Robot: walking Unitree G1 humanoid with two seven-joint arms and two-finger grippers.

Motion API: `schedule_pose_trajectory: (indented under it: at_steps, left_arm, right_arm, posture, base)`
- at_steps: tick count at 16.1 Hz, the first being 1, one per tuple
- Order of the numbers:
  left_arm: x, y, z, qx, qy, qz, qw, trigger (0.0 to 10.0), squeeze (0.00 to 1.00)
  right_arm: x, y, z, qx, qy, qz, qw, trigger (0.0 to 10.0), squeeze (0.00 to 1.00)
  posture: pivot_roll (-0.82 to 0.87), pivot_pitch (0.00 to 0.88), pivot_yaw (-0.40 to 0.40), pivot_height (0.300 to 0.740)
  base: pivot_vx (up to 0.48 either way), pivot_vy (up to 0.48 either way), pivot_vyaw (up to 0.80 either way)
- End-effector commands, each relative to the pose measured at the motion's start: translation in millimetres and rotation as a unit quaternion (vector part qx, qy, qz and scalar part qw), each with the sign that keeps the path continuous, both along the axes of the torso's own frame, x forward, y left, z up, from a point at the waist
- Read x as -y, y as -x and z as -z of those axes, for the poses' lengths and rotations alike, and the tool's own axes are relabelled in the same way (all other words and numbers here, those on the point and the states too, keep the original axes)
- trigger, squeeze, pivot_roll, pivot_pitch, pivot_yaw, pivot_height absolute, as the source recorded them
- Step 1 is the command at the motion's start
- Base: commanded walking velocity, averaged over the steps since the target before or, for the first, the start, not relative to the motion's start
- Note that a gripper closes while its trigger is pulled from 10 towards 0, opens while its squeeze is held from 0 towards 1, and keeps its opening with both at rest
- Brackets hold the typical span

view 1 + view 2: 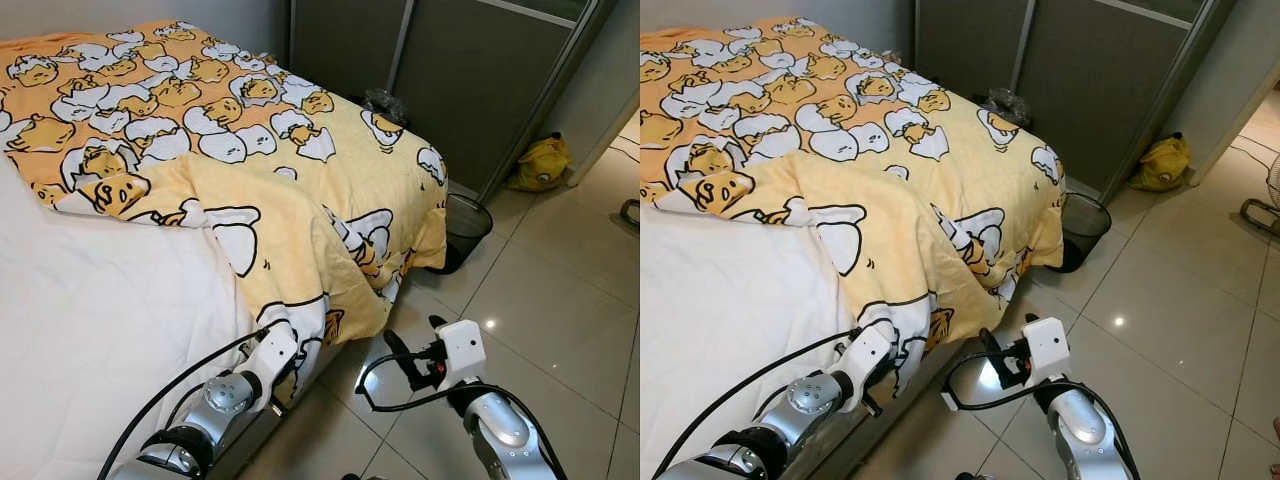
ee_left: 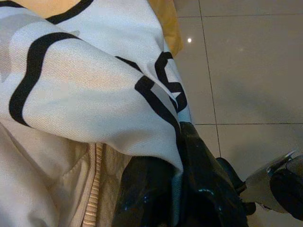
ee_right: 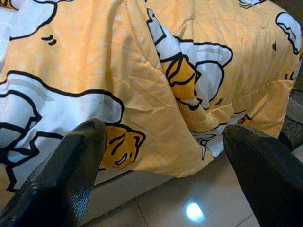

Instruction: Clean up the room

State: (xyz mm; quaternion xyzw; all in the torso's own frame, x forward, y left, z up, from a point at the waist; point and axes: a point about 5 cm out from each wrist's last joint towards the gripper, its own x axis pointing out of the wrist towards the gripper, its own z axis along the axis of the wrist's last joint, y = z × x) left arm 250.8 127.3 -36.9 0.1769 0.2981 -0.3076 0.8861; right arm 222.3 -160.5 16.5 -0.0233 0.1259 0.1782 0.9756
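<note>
My left gripper [image 2: 175,189] pinches the duvet [image 1: 280,190] where its corner hangs off the bed [image 1: 90,320]. My right gripper [image 1: 415,350] waits open nearby. I should lift high, pulling evenly across the mattress.

Head stereo pair looks fwd/down over the bed [image 1: 90,300] corner and tiled floor [image 1: 540,310], mid range; both eyes share the yellow duvet [image 1: 300,200], bin [image 1: 1080,228], both arms, w/ slight horiz offset. L wrist cam sits very close, pressed against the duvet's hanging edge, floor behind. R wrist cam looks along the right hand [image 3: 163,175] fingers at the duvet's draped side, near; overlaps head views at that overhang.
</note>
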Motion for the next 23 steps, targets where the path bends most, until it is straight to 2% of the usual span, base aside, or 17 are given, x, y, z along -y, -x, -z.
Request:
schedule_pose_trajectory:
  at_steps: [1, 7, 10, 11, 14, 15, 16, 17, 18, 20, 23]
  left_arm:
    - [3.5, -1.3, -2.1, 0.008, 0.009, 0.002, 1.000, 10.0, 0.00]
    - [2.8, 2.0, 0.6, 0.001, 0.015, -0.009, 1.000, 10.0, 0.00]
    - [3.6, 1.6, 0.5, 0.007, 0.009, -0.011, 1.000, 10.0, 0.00]
    - [8.1, 4.9, 3.4, -0.001, -0.006, 0.012, 1.000, 10.0, 0.00]
    - [28.0, 21.6, 12.6, -0.049, -0.002, 0.091, 0.995, 10.0, 0.00]
    - [34.8, 26.9, 14.9, -0.068, 0.005, 0.112, 0.991, 10.0, 0.00]
    - [51.1, 25.9, 11.2, -0.090, 0.048, 0.116, 0.988, 10.0, 0.00]
    - [56.3, 23.8, 8.6, -0.094, 0.066, 0.111, 0.987, 10.0, 0.00]
    - [68.5, 23.3, 4.2, -0.119, 0.115, 0.114, 0.980, 10.0, 0.00]
    - [81.5, 30.8, 2.0, -0.153, 0.161, 0.152, 0.963, 10.0, 0.00]
    - [88.9, 35.1, 1.2, -0.148, 0.155, 0.186, 0.959, 10.0, 0.00]
  right_arm:
    - [2.3, 1.0, 3.1, -0.009, 0.009, -0.005, 1.000, 10.0, 0.00]
    - [0.8, 2.1, 5.1, -0.015, 0.010, -0.011, 1.000, 10.0, 0.00]
    - [1.6, 2.2, 6.0, -0.018, 0.011, -0.013, 1.000, 10.0, 0.00]
    - [1.6, 2.3, 6.5, -0.019, 0.011, -0.014, 1.000, 10.0, 0.00]
    - [1.0, 3.8, 8.0, -0.023, 0.013, -0.019, 0.999, 10.0, 0.00]
    - [0.7, 4.3, 8.3, -0.024, 0.013, -0.021, 0.999, 10.0, 0.00]
    - [-0.9, 3.9, 8.1, -0.024, 0.014, -0.025, 0.999, 10.0, 0.00]
    - [-1.5, 3.4, 7.9, -0.024, 0.014, -0.026, 0.999, 10.0, 0.00]
    - [-2.8, 2.9, 7.7, -0.024, 0.016, -0.033, 0.999, 10.0, 0.00]
    - [-2.9, 3.1, 8.3, -0.027, 0.020, -0.040, 0.999, 10.0, 0.00]
    - [-1.7, 3.6, 9.1, -0.030, 0.021, -0.041, 0.998, 10.0, 0.00]
  posture:
    - [-0.02, 0.000, -0.065, 0.740]
    - [-0.01, 0.000, -0.069, 0.740]
    - [-0.01, 0.000, -0.069, 0.740]
    - [-0.01, 0.000, -0.069, 0.740]
    - [-0.01, 0.000, -0.073, 0.740]
    - [-0.02, 0.000, -0.075, 0.740]
    - [-0.02, 0.000, -0.075, 0.740]
    - [-0.02, 0.000, -0.075, 0.740]
    - [-0.02, 0.000, -0.075, 0.740]
    - [-0.02, 0.000, -0.080, 0.740]
    - [-0.03, 0.000, -0.079, 0.740]
  base:
    - [-0.390, 0.000, 0.00]
    - [-0.441, 0.000, 0.00]
    - [0.000, 0.000, 0.00]
    - [0.000, 0.000, 0.00]
    - [0.000, 0.000, 0.00]
    - [0.000, 0.000, 0.00]
    - [0.000, 0.000, 0.00]
    - [0.000, 0.000, 0.00]
    - [0.000, 0.000, 0.00]
    - [0.000, 0.000, 0.00]
    - [0.000, 0.000, 0.00]
